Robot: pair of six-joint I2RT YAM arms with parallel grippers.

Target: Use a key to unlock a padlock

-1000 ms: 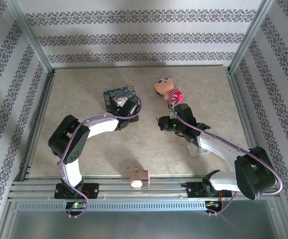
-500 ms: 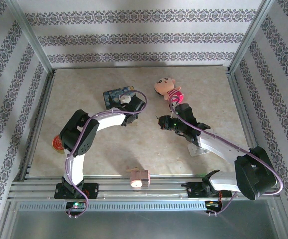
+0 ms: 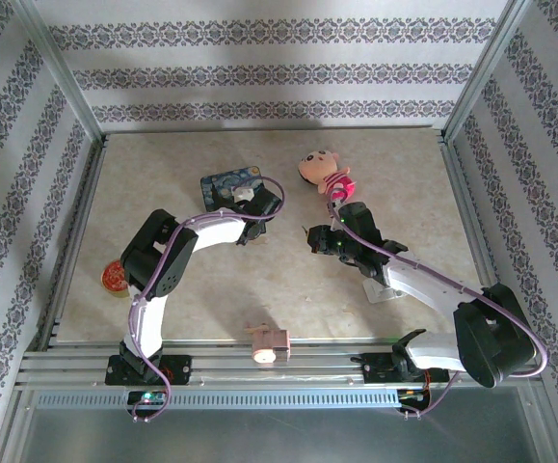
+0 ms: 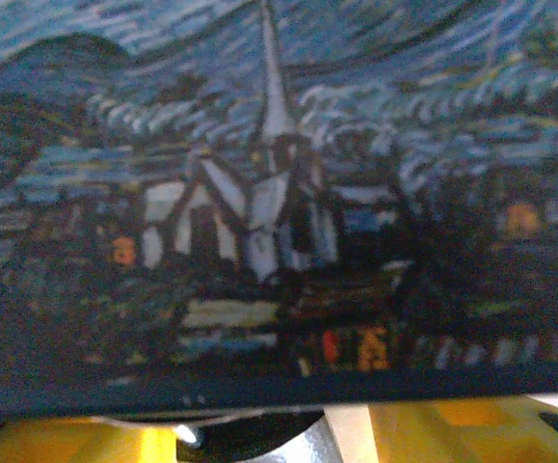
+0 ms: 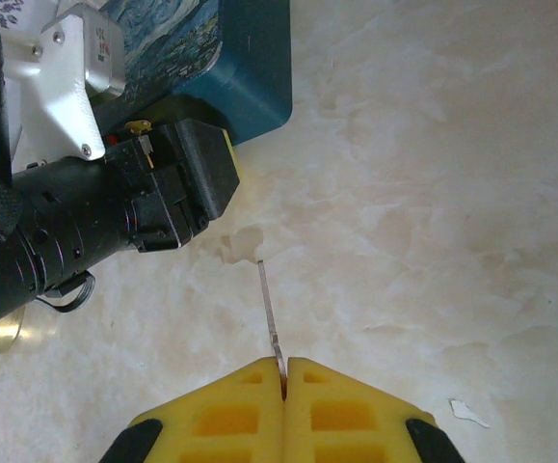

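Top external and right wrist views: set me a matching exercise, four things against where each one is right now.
Things:
1. blue tin
2. plush doll
3. red disc
4. key

Places:
A. pinched in the shut right gripper
B. alone near the left edge of the table
C. on the far side, to the right of the tin
D. partly under the left arm

Pairs: 1-D, 2-C, 3-B, 4-A
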